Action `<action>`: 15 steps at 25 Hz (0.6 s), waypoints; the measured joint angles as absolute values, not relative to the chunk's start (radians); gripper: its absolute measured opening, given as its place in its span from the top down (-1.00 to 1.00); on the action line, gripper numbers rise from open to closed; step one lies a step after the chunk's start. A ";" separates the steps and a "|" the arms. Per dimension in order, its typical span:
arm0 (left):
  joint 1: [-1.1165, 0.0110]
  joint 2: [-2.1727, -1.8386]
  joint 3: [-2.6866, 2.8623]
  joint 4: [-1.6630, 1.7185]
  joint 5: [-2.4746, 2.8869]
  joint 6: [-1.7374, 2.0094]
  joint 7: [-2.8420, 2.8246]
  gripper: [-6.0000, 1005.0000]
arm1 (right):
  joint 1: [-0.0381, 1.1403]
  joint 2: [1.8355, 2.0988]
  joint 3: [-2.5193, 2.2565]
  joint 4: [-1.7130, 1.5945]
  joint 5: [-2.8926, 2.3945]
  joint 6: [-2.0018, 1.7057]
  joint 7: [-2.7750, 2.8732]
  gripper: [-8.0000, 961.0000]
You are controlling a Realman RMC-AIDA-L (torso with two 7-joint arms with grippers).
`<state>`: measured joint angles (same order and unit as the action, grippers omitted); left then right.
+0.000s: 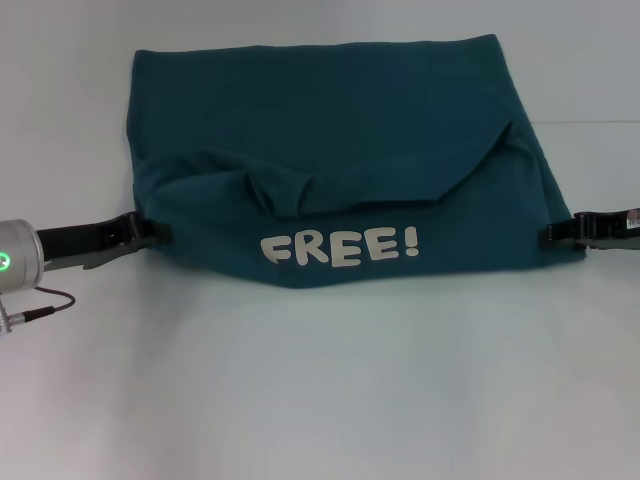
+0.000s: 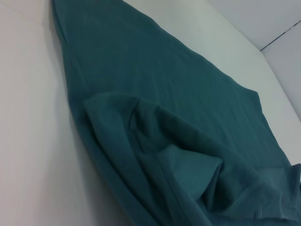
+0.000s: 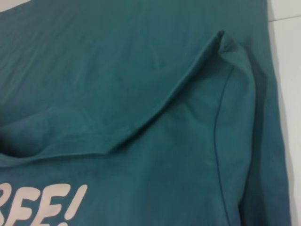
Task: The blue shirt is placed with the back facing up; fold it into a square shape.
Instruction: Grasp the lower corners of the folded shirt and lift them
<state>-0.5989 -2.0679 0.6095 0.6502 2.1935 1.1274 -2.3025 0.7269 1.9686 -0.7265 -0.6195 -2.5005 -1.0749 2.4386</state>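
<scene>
Blue shirt (image 1: pixel 330 130) is lying spread across the far-middle of the white table (image 1: pixel 320 400), partly folded: the near part is turned over so the cream "FREE!" lettering (image 1: pixel 340 246) is showing on the near flap, with sleeve fabric (image 1: pixel 275 190) bunching just behind it. Left gripper (image 1: pixel 158 233) is sitting at the shirt's left edge, right gripper (image 1: pixel 550 234) at the right edge, both low at table level and touching the cloth edge. Fingertips are meeting the fabric where it hides them, so I cannot tell whether either one is clamped on the shirt or let go. Both are sitting level with each other at opposite sides, likely so the fold line stays straight and the flap is landing evenly. Wrist views are showing cloth beside white table, a rumpled sleeve (image 2: pixel 155 141) on the left and a sleeve crease (image 3: pixel 221 52) on the right. Fold is looking unfinished, shape is still wider than square.
</scene>
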 joint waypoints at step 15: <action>-0.599 -2.068 0.613 0.650 2.199 1.140 -2.303 0.89 | 0.725 1.953 -0.726 -0.616 -2.505 -1.090 2.440 0.65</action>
